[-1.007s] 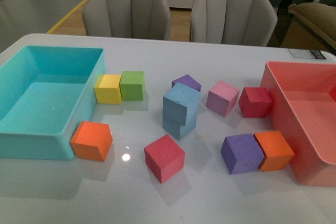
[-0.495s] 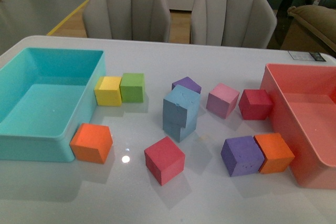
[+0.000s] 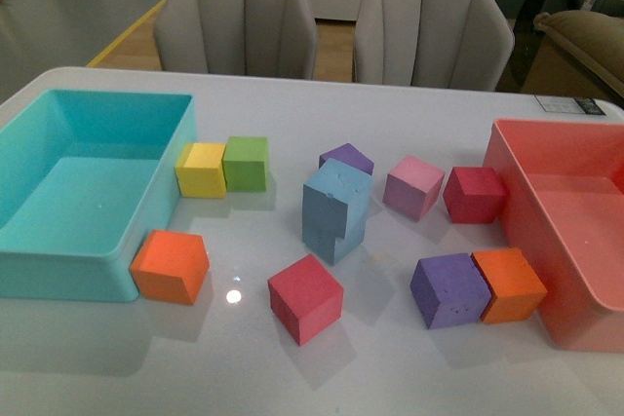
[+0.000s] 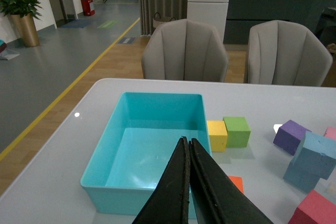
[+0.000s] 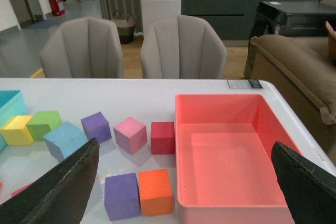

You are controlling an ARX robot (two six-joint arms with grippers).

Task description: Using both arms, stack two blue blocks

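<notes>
The two blue blocks stand stacked at the table's middle: the upper blue block (image 3: 338, 194) rests skewed on the lower blue block (image 3: 328, 237). Neither arm shows in the front view. In the left wrist view my left gripper (image 4: 186, 141) is shut and empty, over the near wall of the turquoise bin (image 4: 157, 103), with the blue stack (image 4: 316, 153) well off to its side. In the right wrist view my right gripper (image 5: 185, 146) is open and empty, its fingers (image 5: 68, 187) spread over the salmon bin (image 5: 226, 103). A blue block (image 5: 65, 139) shows beyond one finger.
Around the stack lie yellow (image 3: 202, 169), green (image 3: 246, 162), orange (image 3: 171, 265), red (image 3: 305, 297), purple (image 3: 346, 157), pink (image 3: 413, 186), red (image 3: 474, 192), purple (image 3: 448, 288) and orange (image 3: 508, 283) cubes. The turquoise bin (image 3: 58, 260) is left, the salmon bin (image 3: 546, 270) right. Two chairs stand behind.
</notes>
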